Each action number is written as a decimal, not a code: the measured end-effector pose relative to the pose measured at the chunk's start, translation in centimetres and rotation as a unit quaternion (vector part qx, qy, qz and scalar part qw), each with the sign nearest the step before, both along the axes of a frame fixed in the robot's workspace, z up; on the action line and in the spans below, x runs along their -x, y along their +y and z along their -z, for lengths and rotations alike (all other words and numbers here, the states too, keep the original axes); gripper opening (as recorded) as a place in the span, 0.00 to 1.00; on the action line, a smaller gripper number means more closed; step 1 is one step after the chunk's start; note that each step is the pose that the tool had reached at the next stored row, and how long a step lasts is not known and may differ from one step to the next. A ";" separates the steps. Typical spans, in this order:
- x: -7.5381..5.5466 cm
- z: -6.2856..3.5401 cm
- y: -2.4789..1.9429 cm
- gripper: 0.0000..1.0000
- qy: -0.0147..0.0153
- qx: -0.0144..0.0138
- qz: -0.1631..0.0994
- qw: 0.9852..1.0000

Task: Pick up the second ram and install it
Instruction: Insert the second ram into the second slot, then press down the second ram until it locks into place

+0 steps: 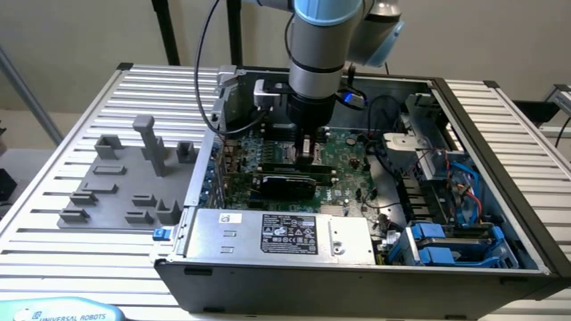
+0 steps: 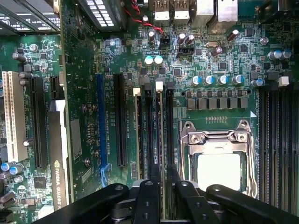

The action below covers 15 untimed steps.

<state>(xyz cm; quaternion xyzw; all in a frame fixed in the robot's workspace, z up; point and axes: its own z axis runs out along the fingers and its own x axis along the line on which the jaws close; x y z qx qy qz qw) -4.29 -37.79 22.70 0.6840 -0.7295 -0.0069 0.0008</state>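
Indoors | metal slat table [image 1: 71, 100] | open PC case [image 1: 499, 154] | beige wall [image 1: 80, 33]

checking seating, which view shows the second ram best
The wrist view: the second ram stands edge-on in its slot beside the CPU socket, just ahead of the tool. In the exterior view the arm largely hides that spot.

One robot arm [image 1: 325, 40], one open computer case [image 1: 499, 167], one motherboard [image 2: 219, 56], one grey fixture block set [image 1: 125, 180], one power supply [image 1: 277, 234].

Robotics lab: slatted bench [image 1: 80, 221], opened computer [image 1: 357, 267]
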 end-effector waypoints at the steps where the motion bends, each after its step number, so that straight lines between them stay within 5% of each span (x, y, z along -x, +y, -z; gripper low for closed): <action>1: 0.0 -0.30 0.00 0.22 0.000 0.000 0.000 1.000; 6: 0.0 -1.64 0.00 0.22 0.000 -0.001 0.000 1.000; 8: 0.0 -1.71 0.00 0.13 0.000 -0.001 0.000 1.000; 15: 0.0 -1.72 0.00 0.11 0.000 -0.001 0.000 1.000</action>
